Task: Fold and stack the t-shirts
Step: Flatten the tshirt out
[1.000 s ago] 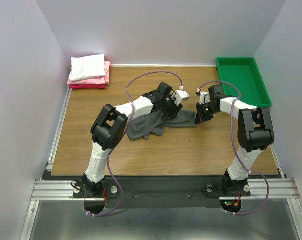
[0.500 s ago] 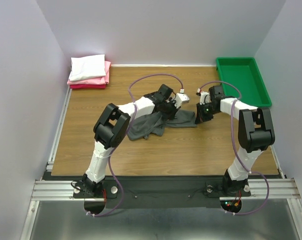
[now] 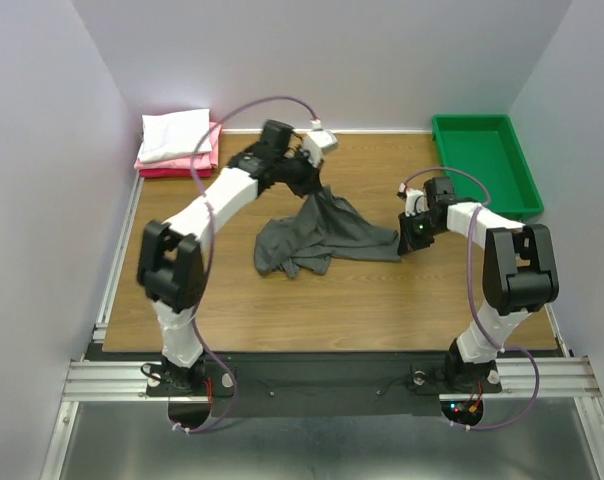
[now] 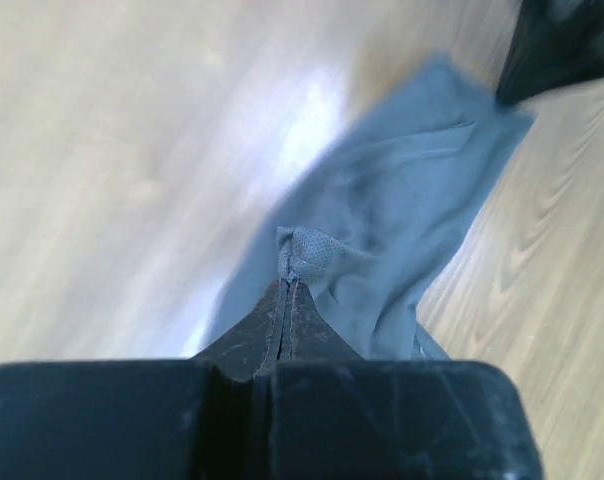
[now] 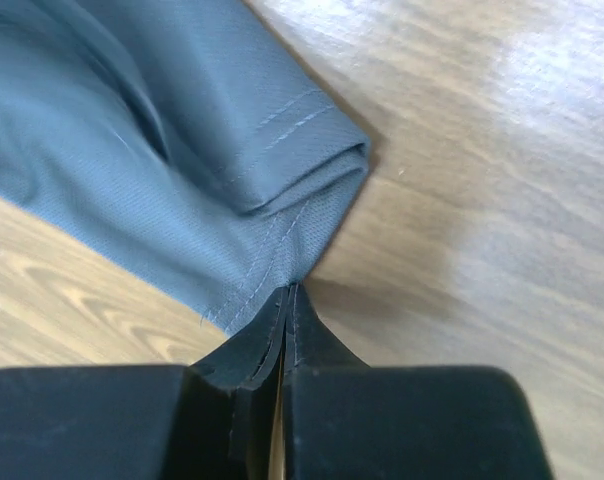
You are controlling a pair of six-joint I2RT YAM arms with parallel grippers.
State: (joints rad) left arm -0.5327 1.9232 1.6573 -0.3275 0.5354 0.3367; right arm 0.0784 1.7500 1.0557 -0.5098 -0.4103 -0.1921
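So, we've got the dark grey t-shirt [image 3: 327, 238] around the middle of the worktop [image 3: 382, 300], and both arms have a piece of it.

Our left fingers [image 3: 310, 187] are clamped tight on a small pinch of cloth and hold it up off the wood, just above centre in the top view. The shirt hangs from them like a little tent and spreads down and to the right. In the left wrist view that pinch pokes out right at the fingertips, and the fabric falls away toward the upper right of the frame.

Our right fingers [image 3: 405, 238] are squeezed shut on the shirt's right-hand corner, right of centre in the top view, low by the worktop. The right wrist view shows the stitched hem caught between the tips. Folded cloth fills the upper left of that frame, with bare wood on the right.

The bunched-up lower left part of the shirt rests on the worktop.

In the upper left corner of the top view sits the folded stack, a white t-shirt [image 3: 175, 135] on top of pink t-shirts [image 3: 197, 160], well apart from the grey one. A green tray [image 3: 482, 160] sits in the upper right corner, near the right arm and apart from the shirt.
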